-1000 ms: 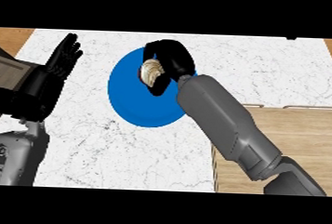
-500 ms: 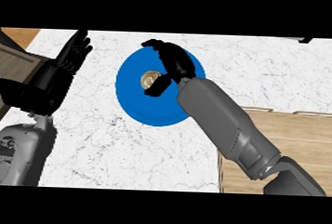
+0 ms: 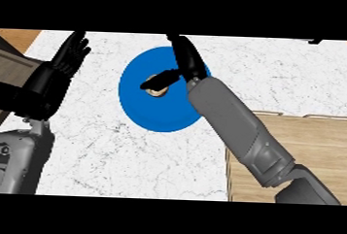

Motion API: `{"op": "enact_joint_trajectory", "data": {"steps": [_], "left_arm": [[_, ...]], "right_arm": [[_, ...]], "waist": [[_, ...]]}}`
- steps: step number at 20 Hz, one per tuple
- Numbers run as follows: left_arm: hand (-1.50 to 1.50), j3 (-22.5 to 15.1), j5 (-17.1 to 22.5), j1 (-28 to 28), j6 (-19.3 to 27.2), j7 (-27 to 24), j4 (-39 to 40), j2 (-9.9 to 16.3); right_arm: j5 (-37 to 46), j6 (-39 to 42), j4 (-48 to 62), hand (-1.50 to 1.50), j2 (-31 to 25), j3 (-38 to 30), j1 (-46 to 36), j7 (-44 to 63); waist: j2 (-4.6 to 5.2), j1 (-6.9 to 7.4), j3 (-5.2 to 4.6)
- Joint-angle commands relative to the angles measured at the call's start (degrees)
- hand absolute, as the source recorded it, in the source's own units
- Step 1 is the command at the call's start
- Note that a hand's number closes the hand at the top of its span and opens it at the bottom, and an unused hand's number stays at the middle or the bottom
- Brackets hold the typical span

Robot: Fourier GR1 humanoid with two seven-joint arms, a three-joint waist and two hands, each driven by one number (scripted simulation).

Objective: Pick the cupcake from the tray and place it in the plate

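Grey forearm casings come in from the lower edge on both sides, and between them lies the white, dark-veined marble of the table [image 3: 132, 156]. At the lower right, a pale wooden tray [image 3: 305, 143] with a raised rim sits on the marble; the right forearm crosses its far left corner on the way up to the plate.

Further in, near the middle of the table, is the round blue plate [image 3: 151, 115]. The cupcake [image 3: 157, 88] rests on the plate, in its upper middle part, showing a light tan top with a darker rim. The right robot hand [image 3: 182, 66] is over the far side of the plate, fingers straight and pointing away towards the far edge of the table. Its thumb reaches sideways to the left and lies across the top of the cupcake, or just over it; whether it touches cannot be told. The fingers are not curled round the cupcake, so the hand is spread and holds nothing.

At the left, the left robot hand [image 3: 52, 78] stands over the marble beside the table's left edge, well apart from the plate, fingers straight and pointing up and away, resting with nothing in it. Beyond the table's left edge a strip of brown wooden surface [image 3: 10, 40] shows.
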Motion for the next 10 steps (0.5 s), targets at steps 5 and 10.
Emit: {"op": "enact_joint_trajectory", "data": {"steps": [5,10], "left_arm": [[0.0,1.0,-0.9,1.7,1.2,0.5,-0.3,0.0],[0.0,0.2,-2.9,5.4,3.1,-0.9,-2.1,-1.5]], "right_arm": [[-8.3,2.7,7.2,-1.5,0.0,-8.6,-2.0,-9.2],[-10.1,10.5,9.0,-1.5,-5.2,-12.8,1.9,-15.3]], "waist": [[-0.47,-3.3,-0.01],[-1.0,-4.91,0.01]]}}
